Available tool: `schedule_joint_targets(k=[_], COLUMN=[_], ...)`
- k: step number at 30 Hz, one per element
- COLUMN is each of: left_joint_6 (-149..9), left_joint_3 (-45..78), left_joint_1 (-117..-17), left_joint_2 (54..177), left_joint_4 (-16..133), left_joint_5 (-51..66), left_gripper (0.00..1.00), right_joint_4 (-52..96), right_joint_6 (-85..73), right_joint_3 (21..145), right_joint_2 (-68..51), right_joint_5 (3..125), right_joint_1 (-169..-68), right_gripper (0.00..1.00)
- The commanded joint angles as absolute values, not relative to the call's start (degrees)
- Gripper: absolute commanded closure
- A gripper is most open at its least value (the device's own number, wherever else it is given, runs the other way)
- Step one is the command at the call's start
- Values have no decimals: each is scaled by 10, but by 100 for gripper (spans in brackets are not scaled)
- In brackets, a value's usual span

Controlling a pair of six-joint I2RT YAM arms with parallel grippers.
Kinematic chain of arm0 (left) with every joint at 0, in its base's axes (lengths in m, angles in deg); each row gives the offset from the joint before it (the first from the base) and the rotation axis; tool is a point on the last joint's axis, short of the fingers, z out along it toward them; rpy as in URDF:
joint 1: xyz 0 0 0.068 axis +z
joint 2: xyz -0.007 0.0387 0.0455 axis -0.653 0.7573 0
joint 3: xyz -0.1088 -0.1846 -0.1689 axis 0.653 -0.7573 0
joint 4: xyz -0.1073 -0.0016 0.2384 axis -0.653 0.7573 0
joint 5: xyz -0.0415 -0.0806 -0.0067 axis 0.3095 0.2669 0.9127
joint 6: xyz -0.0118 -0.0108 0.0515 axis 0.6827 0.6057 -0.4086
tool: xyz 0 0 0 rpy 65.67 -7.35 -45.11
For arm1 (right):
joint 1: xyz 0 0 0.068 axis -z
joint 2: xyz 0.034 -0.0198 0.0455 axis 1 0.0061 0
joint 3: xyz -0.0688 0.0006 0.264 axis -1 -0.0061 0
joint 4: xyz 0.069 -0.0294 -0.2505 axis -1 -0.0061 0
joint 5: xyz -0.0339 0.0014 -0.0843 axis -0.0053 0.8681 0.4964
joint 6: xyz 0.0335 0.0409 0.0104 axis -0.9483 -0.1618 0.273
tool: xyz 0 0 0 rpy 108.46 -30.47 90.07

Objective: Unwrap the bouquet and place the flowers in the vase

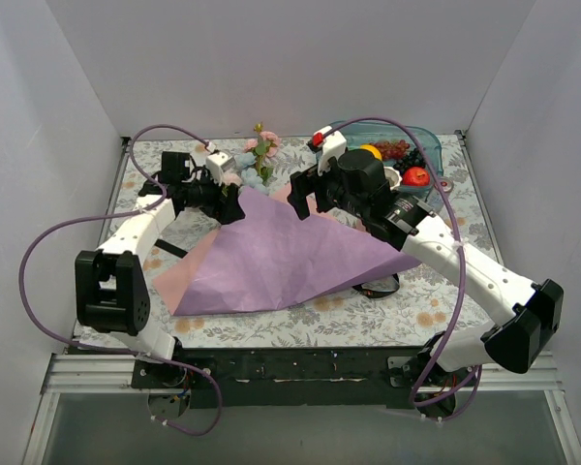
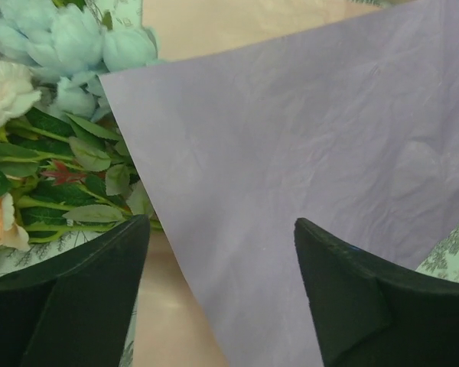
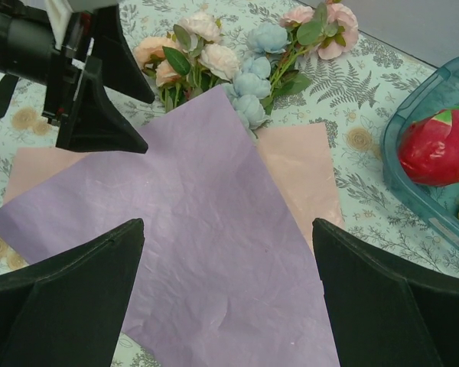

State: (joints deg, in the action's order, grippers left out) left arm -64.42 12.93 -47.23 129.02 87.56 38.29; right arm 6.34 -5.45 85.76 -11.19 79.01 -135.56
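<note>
The bouquet lies unwrapped. Its purple paper (image 1: pixel 281 257) is spread flat over a pink sheet (image 1: pixel 189 269). The flowers (image 1: pixel 258 158), pink, peach and pale blue on green stems, rest at the sheets' far corner (image 3: pixel 237 69). My left gripper (image 1: pixel 236 205) hangs open over the purple paper's left edge (image 2: pixel 291 153). Nothing is clamped between its fingers (image 2: pixel 69 298), and leaves and blooms (image 2: pixel 69 145) lie just beyond. My right gripper (image 3: pixel 228 229) stands open above the purple sheet (image 3: pixel 199 222), facing the left gripper (image 3: pixel 145 122). A small white shape (image 1: pixel 392 177) beside the right arm may be the vase; the rest is hidden.
A teal bowl (image 1: pixel 428 145) with red, yellow and dark fruit stands at the back right, close to the right arm (image 3: pixel 428 191). A black ribbon (image 1: pixel 380 288) lies by the paper's near right corner. White walls close in the floral cloth (image 1: pixel 407 310) on three sides.
</note>
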Motion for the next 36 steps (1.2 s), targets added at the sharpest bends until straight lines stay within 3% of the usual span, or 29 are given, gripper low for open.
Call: schedule_joint_targets(k=[1, 18, 22, 26, 31, 36], left_joint_6=[-657, -647, -653, -682, -686, -693], left_joint_3=[145, 119, 115, 114, 132, 156], left_joint_1=[-470, -471, -477, -490, -494, -496], left_joint_2=[1329, 1338, 1342, 1351, 1346, 1330], left_joint_4=[904, 860, 880, 911, 923, 936], left_joint_5=[404, 342, 376, 388, 386, 377], left_gripper=[32, 34, 56, 64, 98, 100], right_joint_4=[94, 96, 93, 89, 85, 84], right_joint_6=[-61, -59, -59, -58, -55, -53], right_joint_3=[852, 844, 846, 849, 852, 856], right_joint_2=[-125, -131, -131, -130, -135, -139], right_joint_5=[798, 791, 795, 800, 808, 811], right_joint_1=[-1360, -1361, -1361, -1361, -1361, -1361], right_gripper=[2, 2, 2, 2, 2, 2])
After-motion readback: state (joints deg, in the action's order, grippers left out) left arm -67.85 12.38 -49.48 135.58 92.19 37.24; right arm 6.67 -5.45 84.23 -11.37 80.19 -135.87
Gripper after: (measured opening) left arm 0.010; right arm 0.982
